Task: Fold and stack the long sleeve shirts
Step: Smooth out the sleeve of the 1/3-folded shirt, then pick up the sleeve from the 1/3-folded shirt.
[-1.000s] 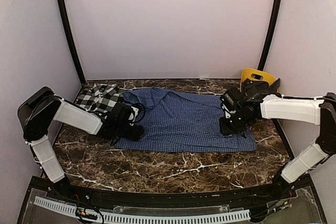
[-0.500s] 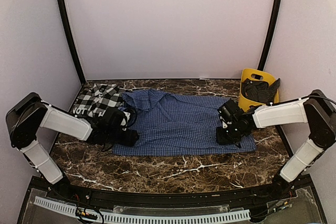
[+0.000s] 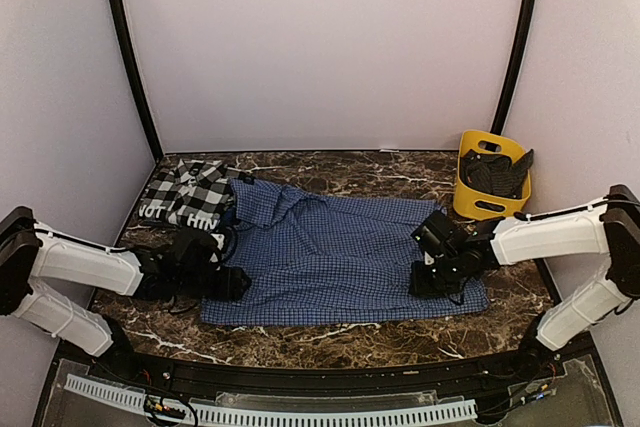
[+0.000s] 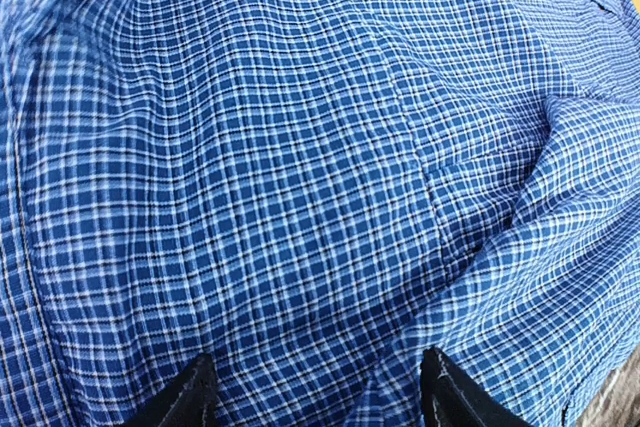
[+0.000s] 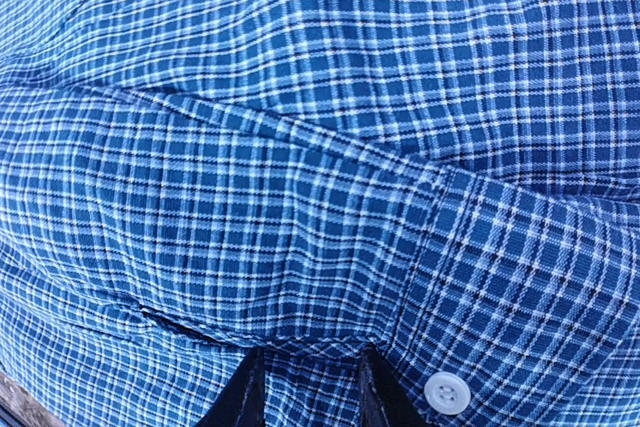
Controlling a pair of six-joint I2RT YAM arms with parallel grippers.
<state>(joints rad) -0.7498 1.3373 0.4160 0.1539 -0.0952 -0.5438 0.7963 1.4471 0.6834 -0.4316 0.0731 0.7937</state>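
Blue shirt [image 3: 340, 257] (hand tips buried)

Spread button-up cotton shirt [image 3: 345, 257]: was blue, fine dark check.
Crumpled plaid shirt [image 3: 188, 193]: was black-and-white.
Plastic bin [image 3: 487, 202]: was yellow.
Table top [image 3: 330, 339]: was brown marble, white veins.

Blue fine-check button-up shirt [image 3: 340, 257] spread mid-table; black-and-white plaid shirt [image 3: 190, 192] behind its left end; yellow plastic bin [image 3: 490, 175] back right.

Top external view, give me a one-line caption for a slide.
Two arms press on either end of a blue checked shirt spread on a marble table, plaid shirt behind left, yellow bin behind right.
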